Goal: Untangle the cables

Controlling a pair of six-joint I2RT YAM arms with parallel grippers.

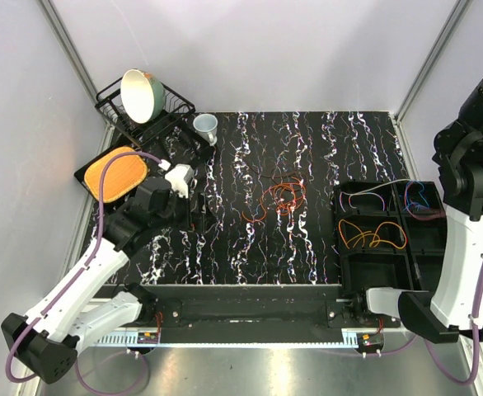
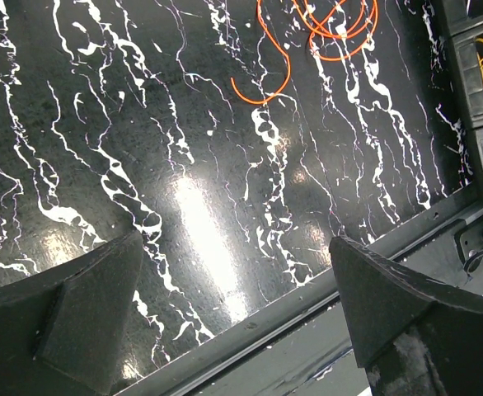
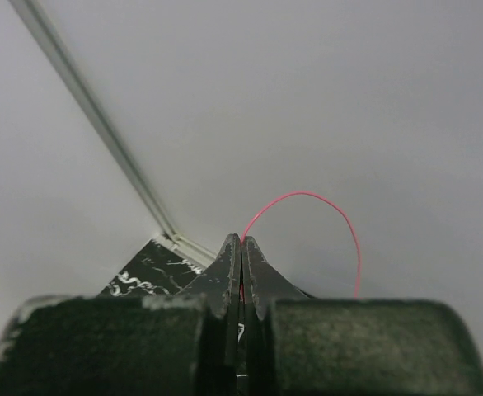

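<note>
Right arm [image 1: 472, 186] rises nearest the overhead lens, at the bench's right edge. Its right pincer [image 3: 241, 241] is pressed tight on a thin red cable [image 3: 307, 195], which arcs up from the fingertips and drops away to the right against the pale wall.

Largest is the bench [image 1: 307, 247], black with white marbling. The left arm [image 1: 85, 272] reaches low over its left side. The left pincer [image 2: 235, 243] is spread wide and holds nothing, poised over bare bench.

A black divided tray [image 1: 377, 271] sits on the right. Its far-left compartment holds a pale purple cable [image 1: 365, 196], its far-right one a blue cable [image 1: 423, 202], and the one nearer than the purple holds yellow and orange loops [image 1: 373, 237].

At the far-left corner stands a wire dish rack [image 1: 163, 115] with a green bowl [image 1: 141, 95] tipped on its side in it. Beside the rack lie an orange mat [image 1: 118, 173] and a pale cup [image 1: 206, 125].

Smallest, the orange cables [image 1: 284, 198] lie in a loose tangle mid-bench, between the left pincer and the tray and touching neither.
</note>
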